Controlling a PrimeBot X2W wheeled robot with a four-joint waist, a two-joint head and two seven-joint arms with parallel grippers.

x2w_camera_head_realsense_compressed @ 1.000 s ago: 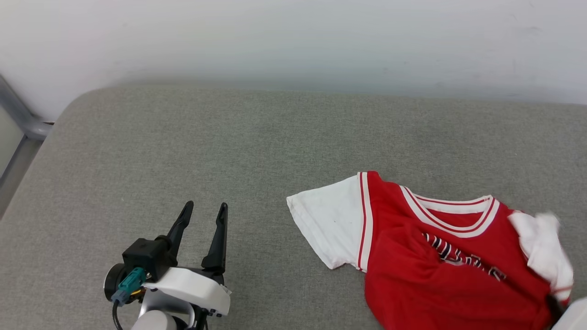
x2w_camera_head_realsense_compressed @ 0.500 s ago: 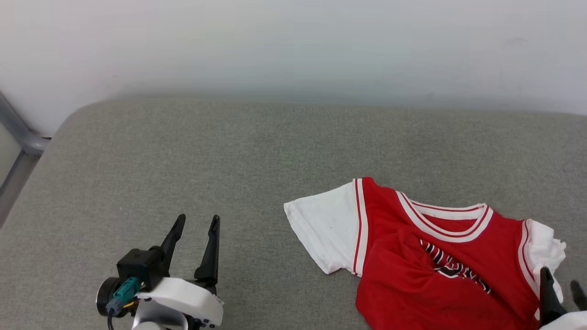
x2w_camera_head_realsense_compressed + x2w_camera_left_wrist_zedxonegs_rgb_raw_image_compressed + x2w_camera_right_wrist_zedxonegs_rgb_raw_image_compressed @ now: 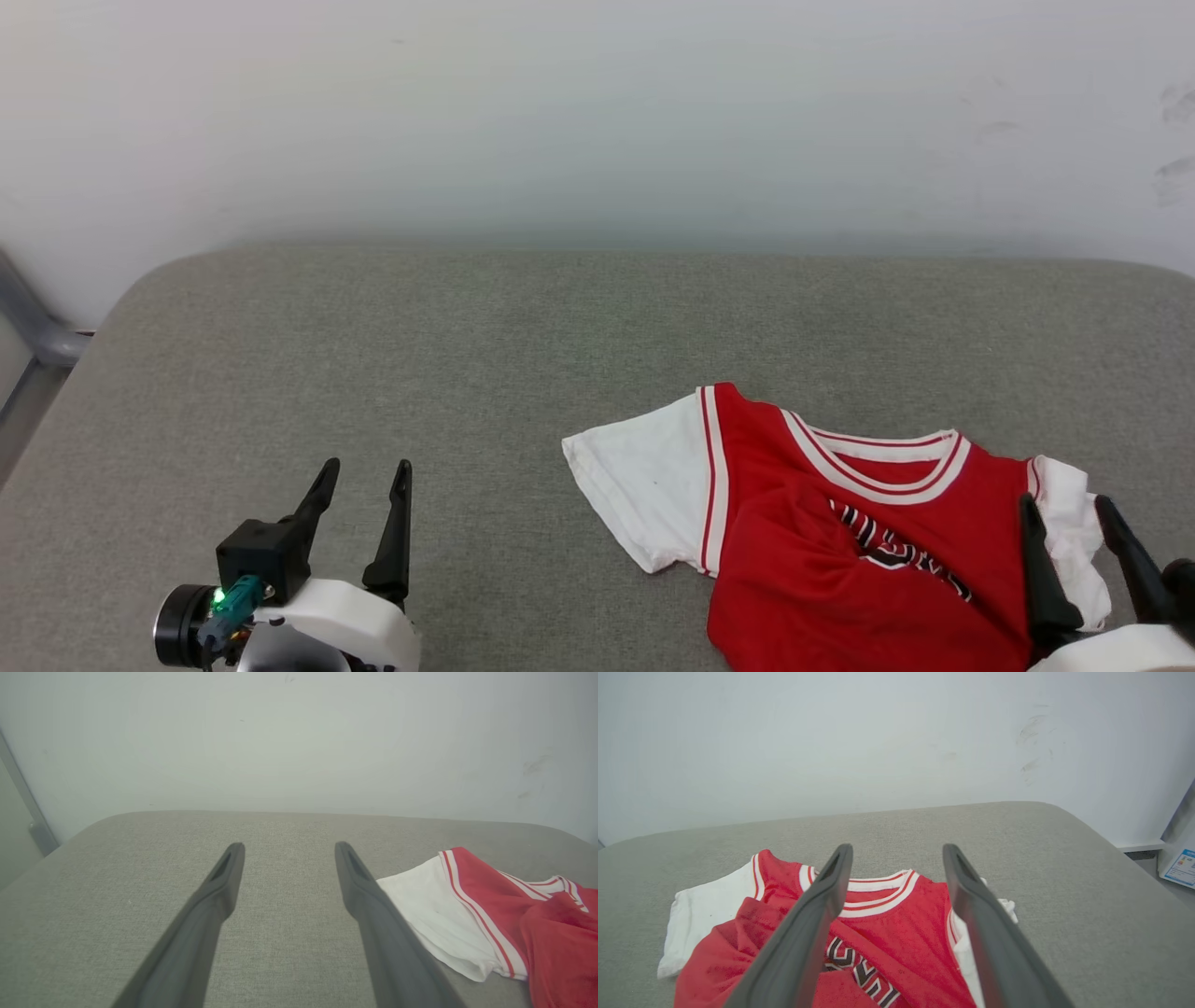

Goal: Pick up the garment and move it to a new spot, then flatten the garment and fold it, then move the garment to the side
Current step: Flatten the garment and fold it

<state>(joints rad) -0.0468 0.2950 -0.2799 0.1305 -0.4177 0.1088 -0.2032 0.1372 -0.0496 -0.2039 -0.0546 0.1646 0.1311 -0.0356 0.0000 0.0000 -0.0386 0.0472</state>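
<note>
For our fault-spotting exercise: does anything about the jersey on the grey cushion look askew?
Yes. The red jersey lies rumpled: folds across its front distort the black lettering, and the white sleeve by the right gripper is bunched.

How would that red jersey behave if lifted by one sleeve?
The jersey would probably droop limply: it lies rumpled, its lettering creased. It looks thin, likely light. Pushed, it would likely bunch on the textured grey cushion.
</note>
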